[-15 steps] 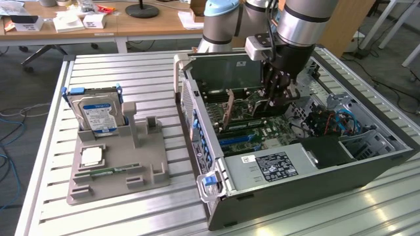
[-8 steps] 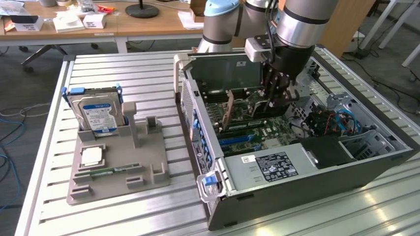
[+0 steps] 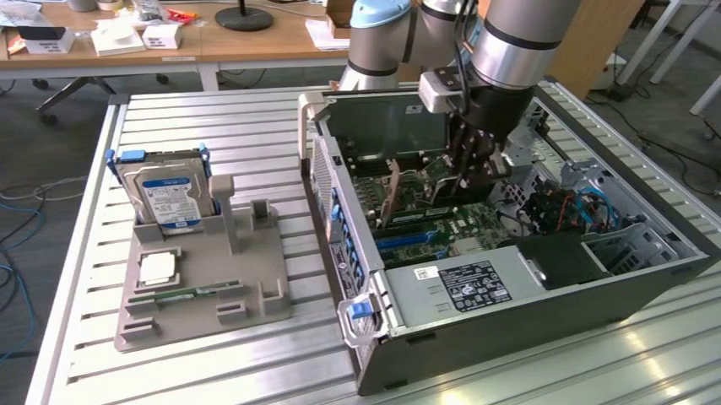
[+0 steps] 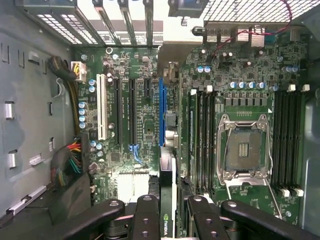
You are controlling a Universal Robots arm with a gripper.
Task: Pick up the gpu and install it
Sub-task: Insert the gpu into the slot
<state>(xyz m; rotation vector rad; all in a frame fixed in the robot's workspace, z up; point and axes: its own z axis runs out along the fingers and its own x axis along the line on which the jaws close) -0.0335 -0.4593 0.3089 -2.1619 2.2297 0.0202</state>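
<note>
The hand (image 3: 471, 181) reaches down into the open computer case (image 3: 507, 337) on the tabletop (image 3: 225, 118), at the case's far end. Its fingers (image 4: 145, 212) pinch the gpu (image 4: 166, 227), which stands on edge between them. The card is lined up just beside the blue slot (image 4: 161, 107) on the motherboard (image 4: 135, 100); I cannot tell whether it is seated. At the exterior view's left, a hard drive (image 3: 169, 194) stands in a grey holder (image 3: 203, 287).
</note>
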